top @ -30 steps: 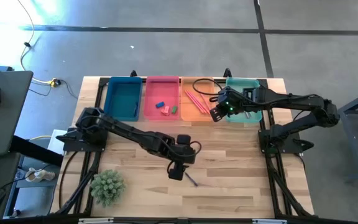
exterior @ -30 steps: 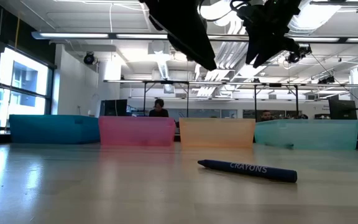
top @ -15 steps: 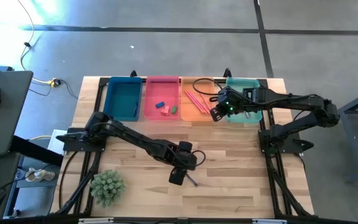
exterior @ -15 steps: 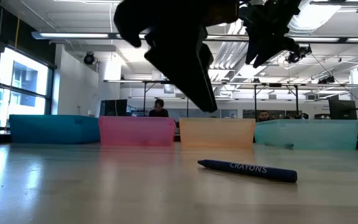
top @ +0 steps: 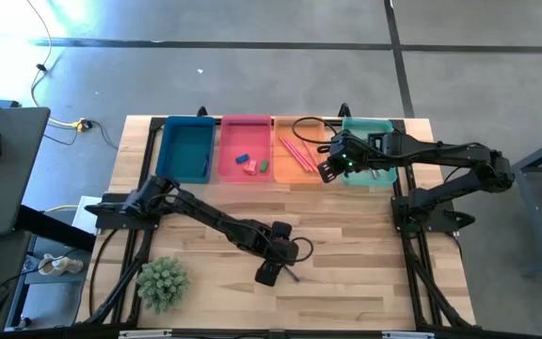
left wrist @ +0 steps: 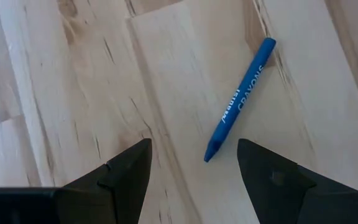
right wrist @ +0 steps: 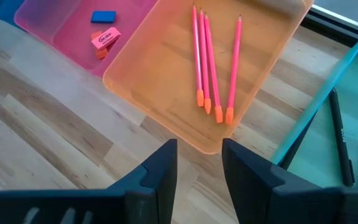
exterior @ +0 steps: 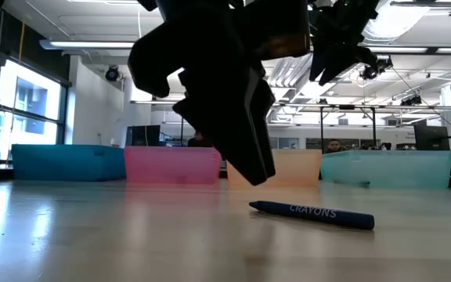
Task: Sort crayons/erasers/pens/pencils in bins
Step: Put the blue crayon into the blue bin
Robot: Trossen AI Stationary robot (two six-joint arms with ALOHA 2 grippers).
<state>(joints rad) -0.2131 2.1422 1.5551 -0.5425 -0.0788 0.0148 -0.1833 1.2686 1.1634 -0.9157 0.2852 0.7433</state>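
Blue crayon (left wrist: 240, 98), pink pencils (right wrist: 211, 62)

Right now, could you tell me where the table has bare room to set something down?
Bare wood lies between the bins and the left gripper, and along the near right edge. It is crowded around the blue crayon and by the plant.
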